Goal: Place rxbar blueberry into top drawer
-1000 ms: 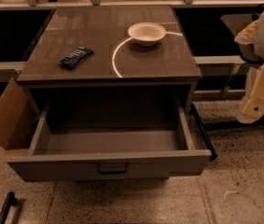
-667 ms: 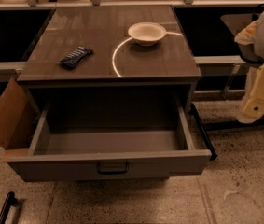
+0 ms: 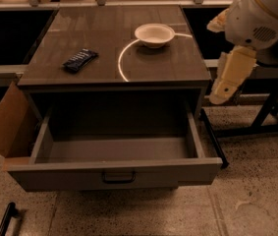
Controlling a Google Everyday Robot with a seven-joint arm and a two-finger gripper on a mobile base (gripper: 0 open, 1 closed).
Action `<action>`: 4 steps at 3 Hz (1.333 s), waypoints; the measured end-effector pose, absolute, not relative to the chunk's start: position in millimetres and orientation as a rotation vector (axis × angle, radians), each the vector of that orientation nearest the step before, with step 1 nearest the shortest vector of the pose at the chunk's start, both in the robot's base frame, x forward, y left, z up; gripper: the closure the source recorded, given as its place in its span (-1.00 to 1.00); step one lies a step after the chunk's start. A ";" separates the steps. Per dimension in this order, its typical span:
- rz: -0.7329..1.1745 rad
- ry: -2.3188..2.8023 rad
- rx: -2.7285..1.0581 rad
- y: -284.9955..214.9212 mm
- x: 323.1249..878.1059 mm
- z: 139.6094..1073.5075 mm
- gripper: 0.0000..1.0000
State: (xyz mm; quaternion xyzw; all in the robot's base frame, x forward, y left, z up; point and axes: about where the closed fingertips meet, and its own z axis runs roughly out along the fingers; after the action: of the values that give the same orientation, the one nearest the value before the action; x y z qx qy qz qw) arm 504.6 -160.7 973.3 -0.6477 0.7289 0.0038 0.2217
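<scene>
The rxbar blueberry (image 3: 80,60), a dark flat bar, lies on the left side of the cabinet top (image 3: 104,77). The top drawer (image 3: 114,173) is pulled wide open toward me; its inside looks empty, and its dark pull handle is centred on the front panel. My arm comes in from the upper right. Its cream end piece with the gripper (image 3: 219,96) hangs beside the cabinet's right edge, above the floor and well right of the bar. It holds nothing that I can see.
A white bowl (image 3: 154,35) stands at the back right of the cabinet top, with a bright curved line next to it. A brown cardboard flap (image 3: 6,127) leans at the drawer's left side. A black metal stand (image 3: 271,117) is on the right, and a dark bar (image 3: 5,219) lies on the floor at the lower left.
My arm has swung left from the right edge, closer to the cabinet's right side. The bar, bowl and drawer have not moved.
</scene>
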 end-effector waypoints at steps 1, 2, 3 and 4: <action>0.127 1.887 -1.869 -107.6 546.4 953.7 -1.00; 0.264 1.828 -1.888 -55.5 589.2 925.5 -1.00; 0.264 1.828 -1.888 -55.4 589.3 925.5 -1.00; 0.285 1.767 -1.905 -42.5 602.5 922.9 -1.00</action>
State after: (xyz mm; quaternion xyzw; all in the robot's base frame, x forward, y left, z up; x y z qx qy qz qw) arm 602.5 -42.5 922.9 -0.7036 0.6526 0.1051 0.2606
